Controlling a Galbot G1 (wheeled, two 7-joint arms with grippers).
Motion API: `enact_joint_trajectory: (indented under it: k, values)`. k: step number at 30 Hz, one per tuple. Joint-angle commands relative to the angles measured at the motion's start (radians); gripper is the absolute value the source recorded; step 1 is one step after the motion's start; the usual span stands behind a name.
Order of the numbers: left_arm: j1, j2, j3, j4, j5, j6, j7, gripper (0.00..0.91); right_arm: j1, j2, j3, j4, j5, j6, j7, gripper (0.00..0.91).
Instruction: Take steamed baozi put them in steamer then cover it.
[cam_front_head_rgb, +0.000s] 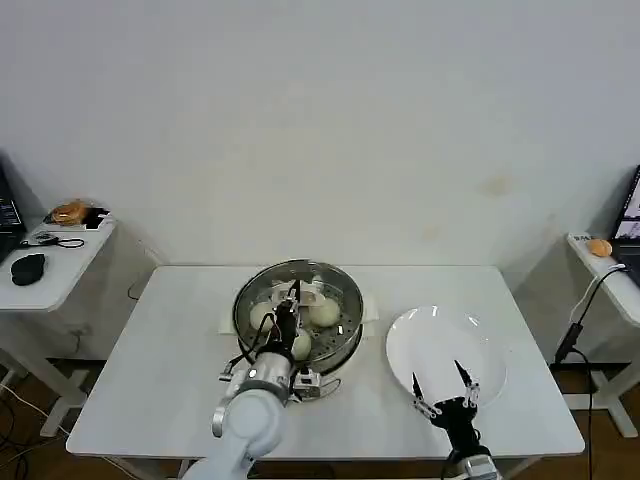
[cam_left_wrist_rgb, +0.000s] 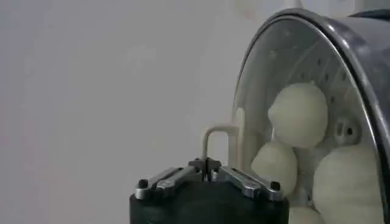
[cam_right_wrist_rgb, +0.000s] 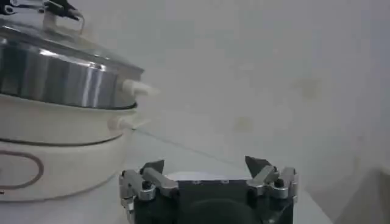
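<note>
A white table carries a stainless-steel steamer on a white base, standing at the table's middle. The clear glass cover sits on the steamer's rim, its pale oblong handle on top. Steamed baozi lie inside on the perforated tray, visible through the glass; at least three cream-white buns can be counted in the left wrist view. To the steamer's right rests a flat white plate, bare. The left gripper reaches over the cover from the near side, its jaws pinched together at the handle; whether they actually clamp it cannot be told. The right gripper hovers at the plate's near edge, jaws spread wide, holding nothing.
</note>
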Motion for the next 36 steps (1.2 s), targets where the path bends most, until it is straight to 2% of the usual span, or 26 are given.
enact_joint_trajectory:
  k: [1, 11, 17, 20, 22, 23, 24, 28, 30, 32, 36]
  values:
    - [0.016, 0.012, -0.005, -0.04, -0.001, -0.004, -0.005, 0.907, 0.001, 0.0, -0.002, -0.001, -0.001, 0.0, 0.001, 0.907]
    - [0.157, 0.102, -0.063, -0.224, -0.077, -0.028, -0.045, 0.907, -0.005, -0.005, -0.006, 0.0, 0.001, -0.008, 0.006, 0.907]
    - [0.343, 0.142, -0.188, -0.357, -0.263, -0.075, -0.158, 0.907, -0.035, -0.044, -0.01, 0.018, 0.052, -0.036, 0.007, 0.907]
    - [0.414, 0.136, -0.317, -0.353, -0.438, -0.097, -0.272, 0.907, -0.05, -0.067, -0.009, 0.03, 0.088, -0.047, 0.006, 0.907]
    - [0.446, 0.133, -0.405, -0.31, -0.632, -0.151, -0.326, 0.907, -0.054, -0.078, -0.015, 0.039, 0.107, -0.058, 0.006, 0.907]
    - [0.453, 0.138, -0.452, -0.279, -0.793, -0.175, -0.357, 0.907, -0.055, -0.078, -0.019, 0.043, 0.108, -0.063, 0.006, 0.907]
    - [0.46, 0.138, -0.524, -0.228, -1.061, -0.213, -0.4, 0.907, -0.056, -0.076, -0.025, 0.055, 0.114, -0.07, 0.006, 0.907]
    - [0.525, 0.144, -0.648, -0.122, -1.585, -0.332, -0.455, 0.907, -0.078, -0.079, -0.036, 0.083, 0.152, -0.09, 0.007, 0.907]
    - [0.565, 0.128, -0.68, -0.09, -1.677, -0.384, -0.449, 0.907, -0.095, -0.084, -0.042, 0.097, 0.168, -0.098, 0.007, 0.907]
    - [0.607, 0.114, -0.696, -0.073, -1.69, -0.487, -0.435, 0.907, -0.116, -0.089, -0.05, 0.121, 0.184, -0.109, 0.006, 0.907]
    - [0.681, 0.079, -0.698, -0.095, -1.723, -0.491, -0.414, 0.907, -0.15, -0.109, -0.061, 0.154, 0.212, -0.142, 0.003, 0.907]
